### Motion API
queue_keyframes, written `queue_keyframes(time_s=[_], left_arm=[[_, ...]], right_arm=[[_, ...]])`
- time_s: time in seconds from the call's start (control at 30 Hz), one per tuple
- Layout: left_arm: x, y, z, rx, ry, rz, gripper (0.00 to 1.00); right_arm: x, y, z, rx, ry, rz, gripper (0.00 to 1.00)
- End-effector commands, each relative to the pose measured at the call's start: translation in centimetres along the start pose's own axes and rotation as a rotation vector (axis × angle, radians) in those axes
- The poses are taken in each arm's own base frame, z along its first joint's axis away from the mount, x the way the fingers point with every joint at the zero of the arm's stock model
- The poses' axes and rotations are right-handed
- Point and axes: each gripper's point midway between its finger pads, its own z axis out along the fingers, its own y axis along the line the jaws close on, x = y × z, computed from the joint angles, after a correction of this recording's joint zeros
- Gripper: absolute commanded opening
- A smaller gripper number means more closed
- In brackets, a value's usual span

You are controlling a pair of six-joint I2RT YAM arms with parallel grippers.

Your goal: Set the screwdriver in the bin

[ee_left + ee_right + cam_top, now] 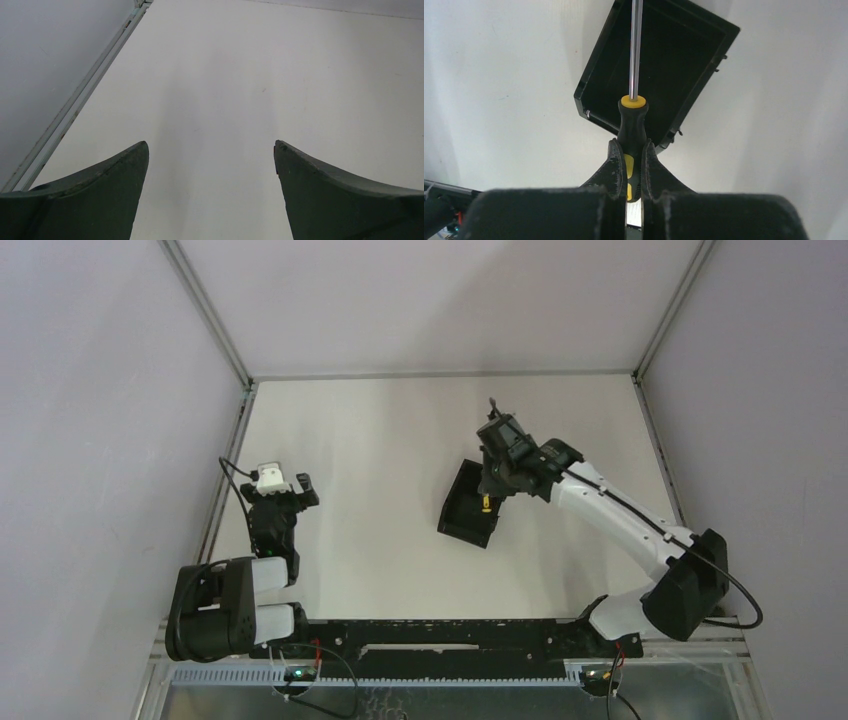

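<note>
My right gripper [631, 146] is shut on the black-and-yellow handle of the screwdriver [632, 120]. Its thin metal shaft points out over the open top of the black bin [674, 60], which lies on the white table below. In the top view the right gripper [490, 492] hangs over the bin [466, 508], and a bit of the yellow handle [486, 505] shows at the bin's right side. My left gripper [211, 150] is open and empty above bare table; in the top view the left gripper [290, 490] is at the left, far from the bin.
A metal frame rail [228, 465] runs along the table's left edge, close to the left arm; it also shows in the left wrist view [75, 107]. Grey walls enclose the table on three sides. A black rail [440, 635] with cables lies at the near edge.
</note>
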Motion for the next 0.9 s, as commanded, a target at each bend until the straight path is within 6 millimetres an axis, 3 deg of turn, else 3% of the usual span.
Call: queue_keyframes(time_s=[0.0, 0.13, 0.37, 0.7, 0.87], left_arm=[[-2.8, -0.2, 1.0, 0.000, -0.079, -0.004, 1.00], [-2.9, -0.2, 1.0, -0.001, -0.080, -0.004, 1.00], [-2.9, -0.2, 1.0, 0.000, -0.080, -0.004, 1.00], [-2.8, -0.2, 0.9, 0.001, -0.079, -0.004, 1.00], [-2.9, -0.2, 1.0, 0.000, -0.079, -0.004, 1.00]], right_arm=[[-0.6, 1.5, 2.1, 0.032, -0.081, 0.013, 0.04], [0.7, 1.4, 5.3, 0.079, -0.050, -0.060, 0.06], [2.4, 1.0, 8.6, 0.124, -0.016, -0.098, 0.11], [4.4, 1.1, 11.3, 0.137, 0.025, -0.129, 0.18], [5.1, 0.9, 11.9, 0.155, 0.038, -0.138, 0.30]])
